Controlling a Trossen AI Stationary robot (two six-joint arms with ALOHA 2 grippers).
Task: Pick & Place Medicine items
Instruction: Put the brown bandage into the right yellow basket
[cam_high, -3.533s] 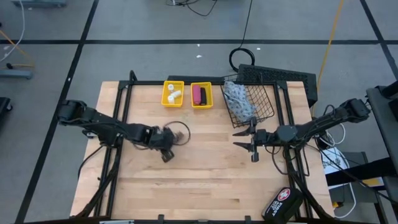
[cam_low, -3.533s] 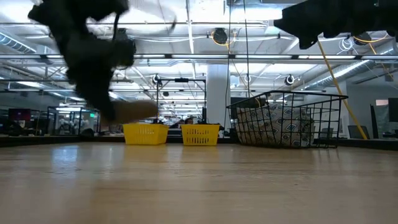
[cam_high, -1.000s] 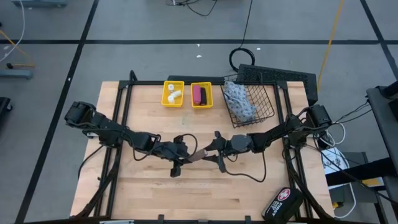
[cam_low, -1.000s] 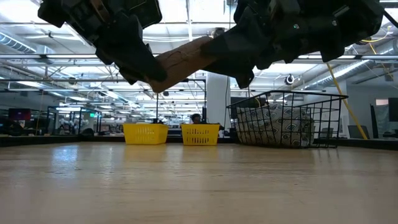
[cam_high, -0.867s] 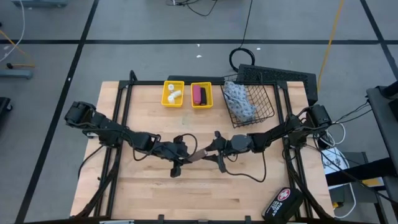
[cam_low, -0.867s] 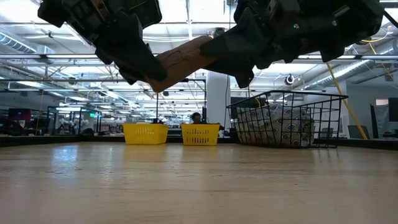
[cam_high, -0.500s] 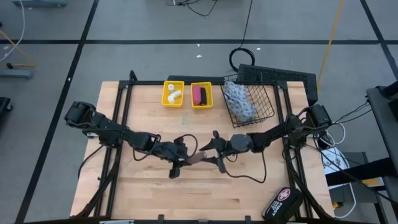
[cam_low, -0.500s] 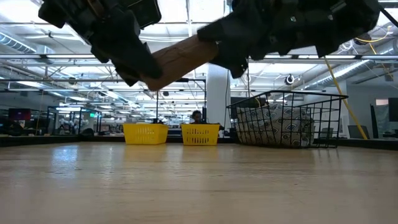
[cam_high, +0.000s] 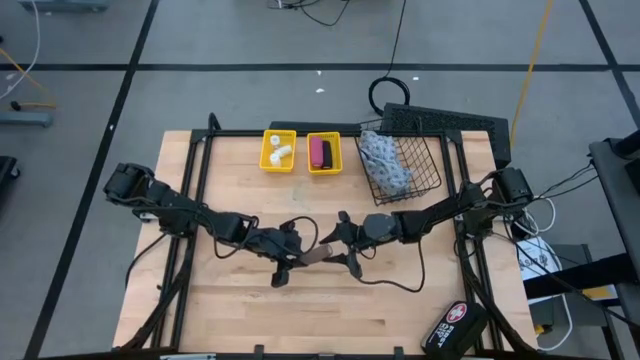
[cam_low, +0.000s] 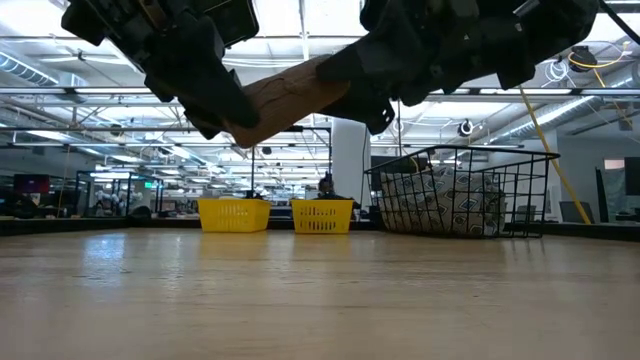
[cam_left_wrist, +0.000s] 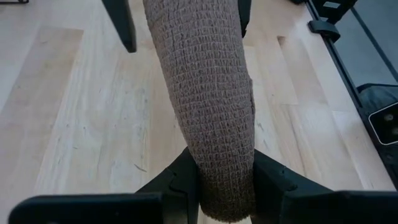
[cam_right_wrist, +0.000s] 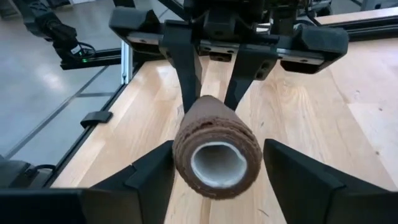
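A brown bandage roll (cam_high: 318, 257) hangs in the air above the table's middle, tilted, its right end higher in the low view (cam_low: 288, 95). My left gripper (cam_high: 290, 262) is shut on its left end. My right gripper (cam_high: 346, 242) is open, and its fingers stand on either side of the roll's hollow free end (cam_right_wrist: 216, 158). Whether they touch it I cannot tell. Tiny white bottles (cam_high: 281, 152) lie in a yellow bin. A magenta tube (cam_high: 317, 150) and a black block lie in the second bin. The blue-white pouch (cam_high: 385, 165) lies in the wire basket. My left gripper pinches the bandage roll's near end (cam_left_wrist: 227, 186) between its two fingers (cam_left_wrist: 179, 182). It comes from the table's left, slanting down, and the roll runs forward along the fingers. The roll is lifted clear of the table and tilts up toward the right gripper.
Two yellow bins (cam_high: 268, 160) and a black wire basket (cam_high: 425, 160) stand along the far edge. A black case with a red-white cross (cam_high: 455, 325) lies at the near right corner. Bare wood shows under the roll and toward the near edge.
My right gripper has moved a little toward the table's left, so its open fingers reach farther over the roll's free end. My left gripper and the roll have moved up and toward the table's right.
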